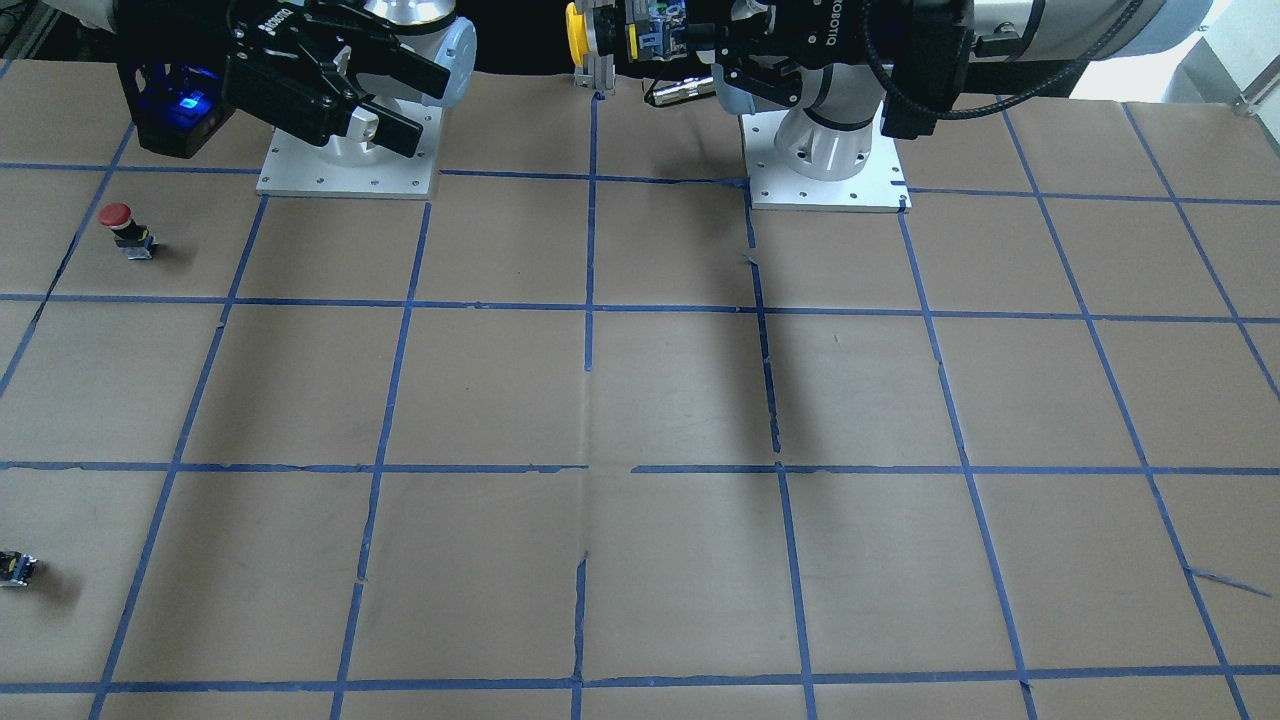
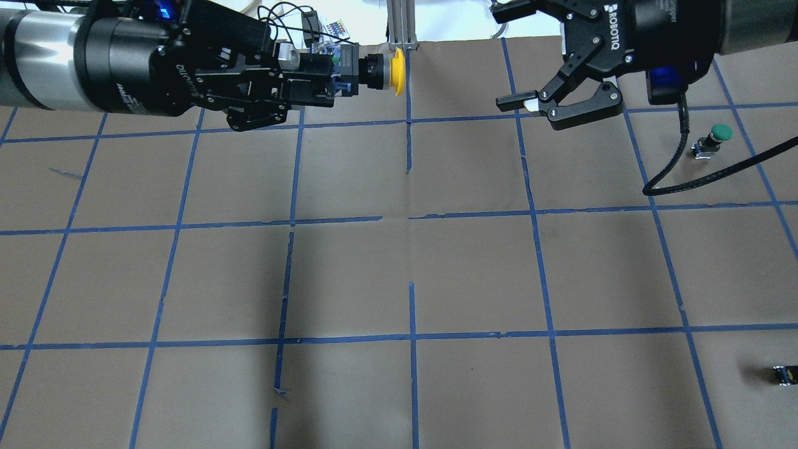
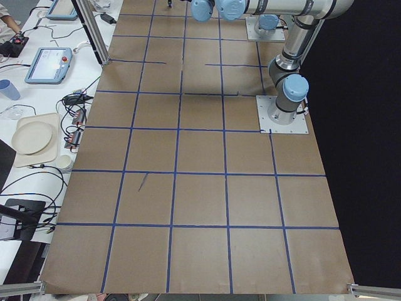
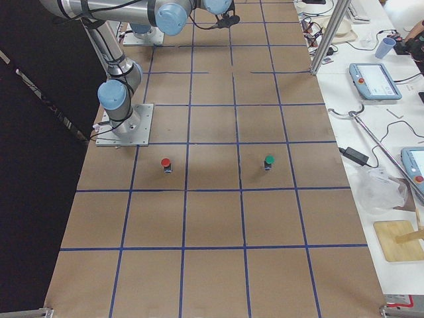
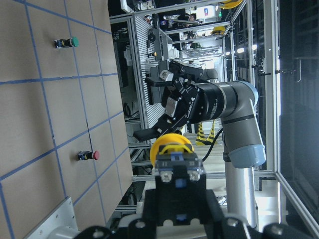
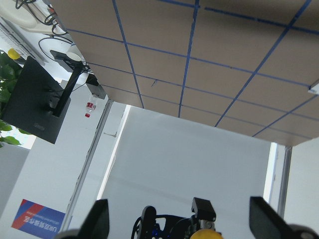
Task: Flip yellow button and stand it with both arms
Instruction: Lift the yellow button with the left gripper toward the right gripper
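My left gripper (image 2: pixel 321 78) is shut on the grey-black body of the yellow button (image 2: pixel 397 67) and holds it level, high above the table's far middle, with the cap pointing at my right gripper. In the front view the button (image 1: pixel 574 35) sits at the top centre, held by the left gripper (image 1: pixel 665 45). My right gripper (image 2: pixel 506 57) is open and empty, a short gap to the right of the cap. It also shows open in the front view (image 1: pixel 425 100). The left wrist view shows the button (image 5: pixel 172 149) with the right gripper (image 5: pixel 148 107) beyond it.
A red-capped button (image 1: pixel 125 230) and a green-capped button (image 2: pixel 717 137) stand on the right arm's side of the table. The arms' white base plates (image 1: pixel 825 185) sit at the robot's edge. Blue tape grids the brown table.
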Controlling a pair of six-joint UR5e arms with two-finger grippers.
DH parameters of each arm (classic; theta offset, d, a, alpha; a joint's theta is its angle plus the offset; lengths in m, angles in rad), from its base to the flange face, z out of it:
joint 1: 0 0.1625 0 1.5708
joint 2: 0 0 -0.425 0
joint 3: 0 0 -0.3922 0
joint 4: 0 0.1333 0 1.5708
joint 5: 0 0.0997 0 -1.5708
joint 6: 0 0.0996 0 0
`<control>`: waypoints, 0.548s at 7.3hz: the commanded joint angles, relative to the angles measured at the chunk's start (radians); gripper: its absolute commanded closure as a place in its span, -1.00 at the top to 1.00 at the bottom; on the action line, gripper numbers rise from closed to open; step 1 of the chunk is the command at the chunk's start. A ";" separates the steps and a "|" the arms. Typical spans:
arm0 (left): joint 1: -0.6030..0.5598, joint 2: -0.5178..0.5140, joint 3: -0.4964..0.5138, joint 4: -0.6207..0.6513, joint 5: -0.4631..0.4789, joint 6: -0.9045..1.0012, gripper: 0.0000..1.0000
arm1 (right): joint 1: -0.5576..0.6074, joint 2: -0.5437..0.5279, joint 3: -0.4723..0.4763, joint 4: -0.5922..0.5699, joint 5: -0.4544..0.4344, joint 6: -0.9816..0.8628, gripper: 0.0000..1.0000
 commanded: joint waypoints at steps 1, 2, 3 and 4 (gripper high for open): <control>-0.049 -0.012 0.005 0.009 -0.079 0.034 -0.83 | 0.019 -0.009 0.012 0.009 0.049 0.119 0.99; -0.039 -0.015 0.021 0.054 -0.085 0.037 -0.83 | 0.071 -0.007 0.014 0.009 0.049 0.136 0.99; -0.034 -0.015 0.023 0.104 -0.081 0.014 -0.83 | 0.105 -0.009 0.012 0.007 0.046 0.153 0.99; -0.046 -0.015 0.019 0.104 -0.087 0.001 -0.83 | 0.105 -0.026 0.014 0.009 0.044 0.156 0.99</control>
